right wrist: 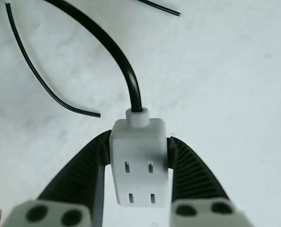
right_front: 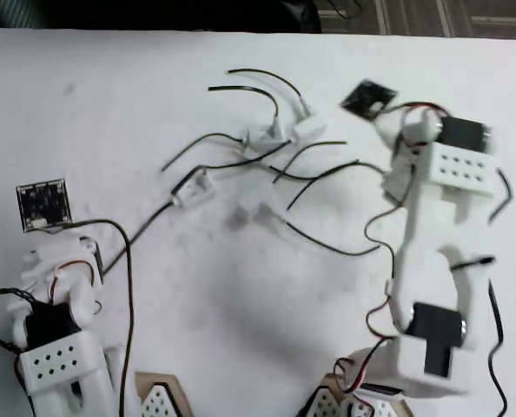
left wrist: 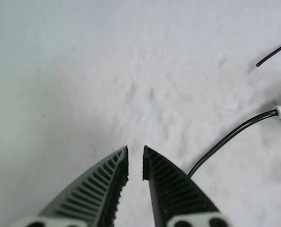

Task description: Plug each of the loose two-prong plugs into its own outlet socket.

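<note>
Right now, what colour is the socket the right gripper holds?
White socket, best in right wrist view.

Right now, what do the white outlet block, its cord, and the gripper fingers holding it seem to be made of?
Outlet block: smooth, matte white moulded plastic, judging by its rounded edges and clean slots. Cord: black, slightly glossy, probably a rubber or vinyl sheath. Fingers: dark ribbed plastic, likely printed.
</note>
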Action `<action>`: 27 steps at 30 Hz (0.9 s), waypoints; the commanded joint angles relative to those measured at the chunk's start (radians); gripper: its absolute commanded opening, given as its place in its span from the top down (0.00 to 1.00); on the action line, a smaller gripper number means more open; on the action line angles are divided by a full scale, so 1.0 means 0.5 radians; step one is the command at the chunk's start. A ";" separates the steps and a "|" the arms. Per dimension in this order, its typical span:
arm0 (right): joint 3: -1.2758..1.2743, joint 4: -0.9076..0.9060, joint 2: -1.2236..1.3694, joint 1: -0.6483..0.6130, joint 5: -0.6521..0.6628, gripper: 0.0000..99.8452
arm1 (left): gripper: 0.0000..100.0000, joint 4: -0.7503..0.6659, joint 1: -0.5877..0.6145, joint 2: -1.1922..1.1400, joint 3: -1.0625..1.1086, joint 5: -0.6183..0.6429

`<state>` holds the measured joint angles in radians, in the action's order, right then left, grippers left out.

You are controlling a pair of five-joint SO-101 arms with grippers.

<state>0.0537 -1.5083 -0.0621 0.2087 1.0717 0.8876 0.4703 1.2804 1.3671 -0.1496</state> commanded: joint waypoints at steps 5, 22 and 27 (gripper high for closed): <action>0.077 -0.112 -0.437 0.075 0.028 0.98 | 0.92 -0.034 0.008 0.020 -0.012 -0.018; -1.126 -0.407 -1.321 -0.959 0.528 0.98 | 0.92 -0.034 0.008 0.020 -0.015 -0.018; -1.427 -0.170 -1.269 -1.459 0.525 0.98 | 0.92 -0.034 0.011 0.020 -0.015 -0.015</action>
<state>-0.6107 -1.6771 -0.6928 -0.3943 1.3280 0.8876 0.4703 1.2804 1.3671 -0.1496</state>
